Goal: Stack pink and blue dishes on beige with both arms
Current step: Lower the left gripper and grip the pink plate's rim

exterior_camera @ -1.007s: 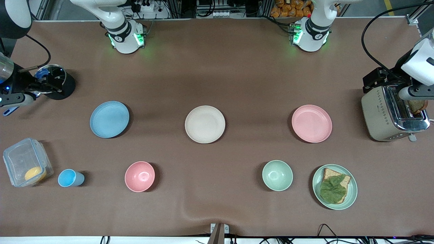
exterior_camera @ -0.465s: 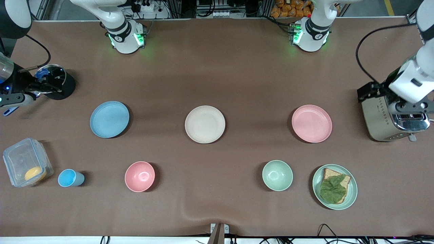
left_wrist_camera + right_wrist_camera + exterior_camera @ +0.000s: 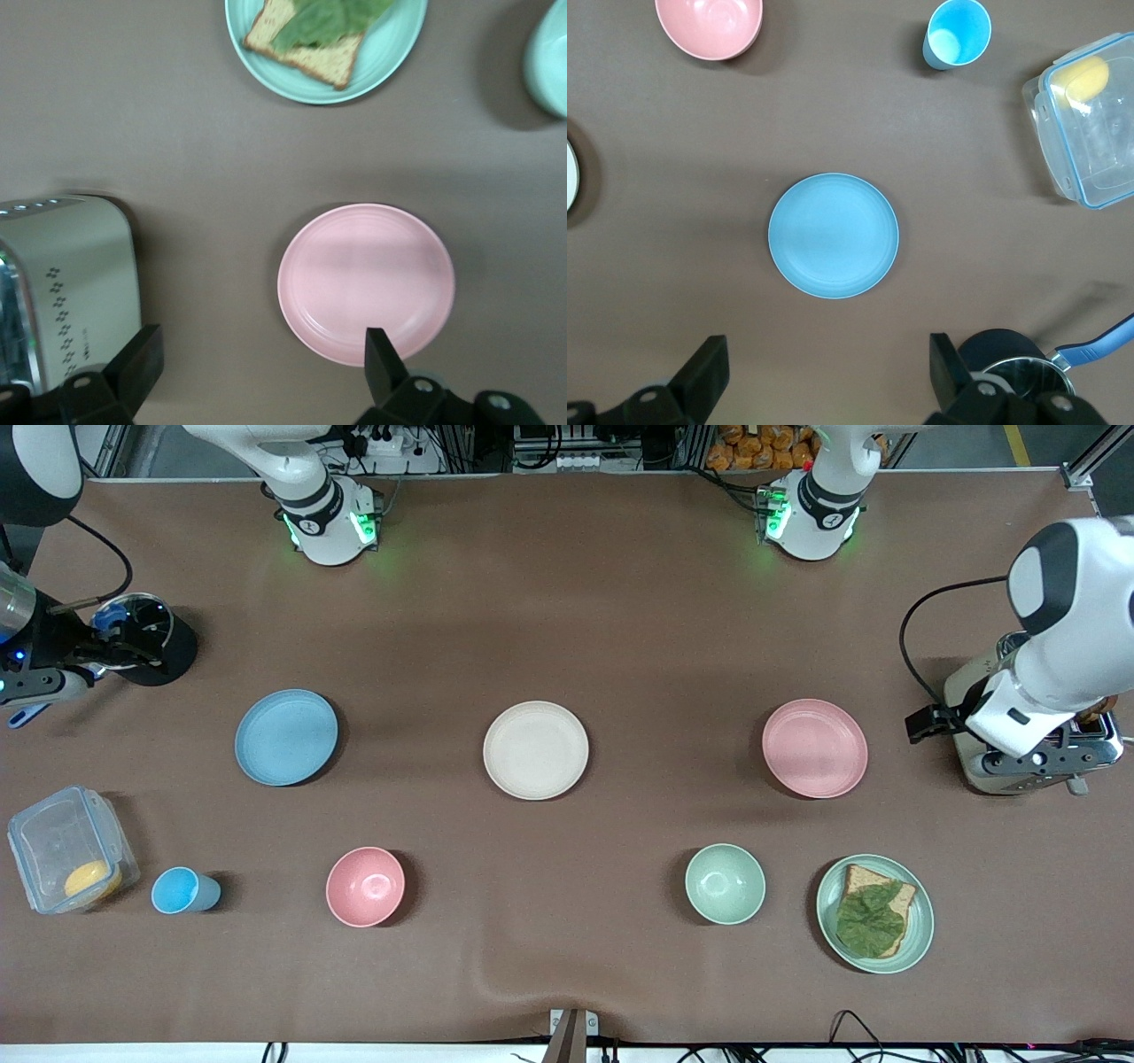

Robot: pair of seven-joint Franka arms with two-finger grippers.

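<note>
Three flat plates lie in a row across the table's middle: the light blue plate toward the right arm's end, the beige plate in the centre, the pale pink plate toward the left arm's end. My left gripper is open and empty, up over the table between the toaster and the pink plate. My right gripper is open and empty too, held high by the black pot, with the blue plate lying apart from it.
The toaster stands under the left arm. Nearer the front camera lie a green plate with toast and leaf, a green bowl, a pink bowl, a blue cup and a clear box. The lidded pot stands by the right arm.
The left arm's wrist has swung from above the toaster toward the pink plate. The right arm and all the dishes have not moved.
</note>
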